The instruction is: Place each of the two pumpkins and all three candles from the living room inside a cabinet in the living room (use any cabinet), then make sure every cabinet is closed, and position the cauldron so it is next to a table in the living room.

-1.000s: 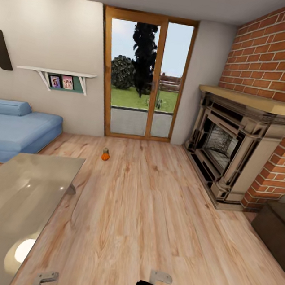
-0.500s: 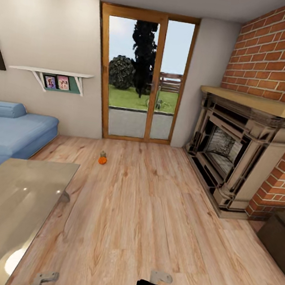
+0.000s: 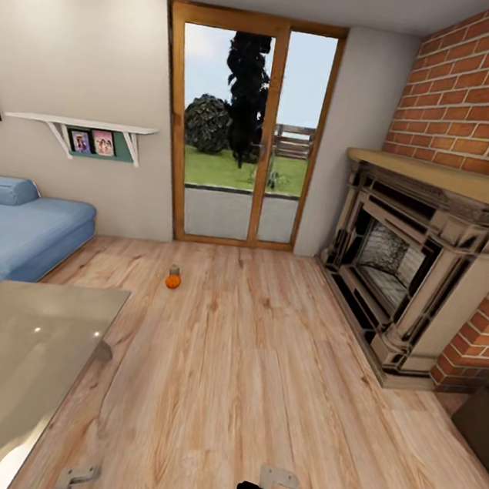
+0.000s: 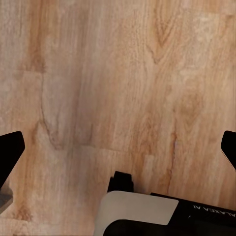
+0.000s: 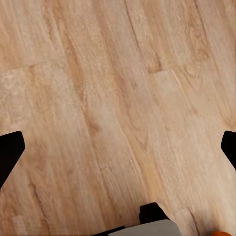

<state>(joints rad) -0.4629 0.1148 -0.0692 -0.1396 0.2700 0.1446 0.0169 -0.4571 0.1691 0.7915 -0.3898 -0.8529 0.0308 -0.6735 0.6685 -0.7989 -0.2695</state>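
Note:
A small orange pumpkin (image 3: pixel 172 282) sits on the wood floor in front of the glass door, well ahead of me. Right behind it stands a small pale stub (image 3: pixel 175 270), too small to tell whether it is a candle. The grey glossy table (image 3: pixel 19 353) fills the near left. A dark brown corner of the cabinet (image 3: pixel 484 422) shows at the right edge. My left gripper (image 4: pixel 118 147) and right gripper (image 5: pixel 118 150) both hang open over bare floor, holding nothing. The cauldron is out of view.
A blue sofa (image 3: pixel 20 232) stands at the left wall, with a shelf (image 3: pixel 82 128) above it. A stone fireplace (image 3: pixel 404 267) juts out from the brick wall on the right. A sliver of something orange (image 5: pixel 221 232) shows in the right wrist view.
The whole head picture has shifted: the camera has moved forward, so the door, fireplace and pumpkin appear nearer and the table slides off to the left. Both arms hold the same pose.

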